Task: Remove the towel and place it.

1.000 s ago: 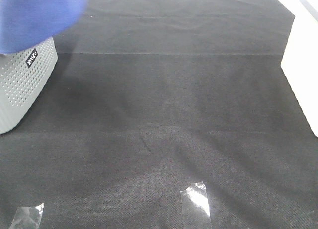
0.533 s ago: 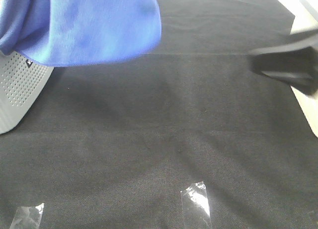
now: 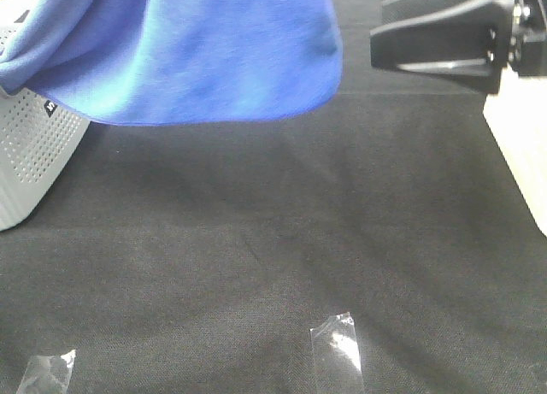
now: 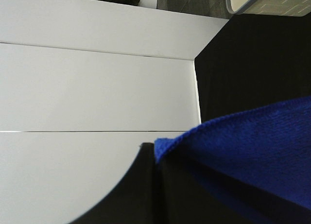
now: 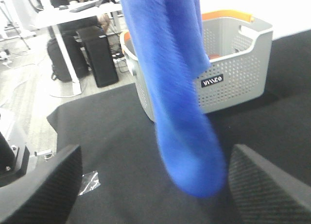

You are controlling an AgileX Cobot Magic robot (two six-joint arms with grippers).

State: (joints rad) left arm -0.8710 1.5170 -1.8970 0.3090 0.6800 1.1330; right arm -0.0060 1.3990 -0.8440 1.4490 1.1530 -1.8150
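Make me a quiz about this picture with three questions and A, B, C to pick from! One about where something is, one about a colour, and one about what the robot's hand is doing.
1. What colour is the rim of the basket?
A green
B orange
C purple

2. Where is the towel?
A folded down inside the basket
B spread flat on a chair
C hanging up in the air

3. How is the right hand?
A open and empty
B shut on the towel
C shut on the basket

Answers:
1 B: the right wrist view shows an orange rim on the grey basket.
2 C: the towel dangles with its bottom end off the black cloth.
3 A: the right hand stands wide open and grips nothing, with the towel hanging farther off.
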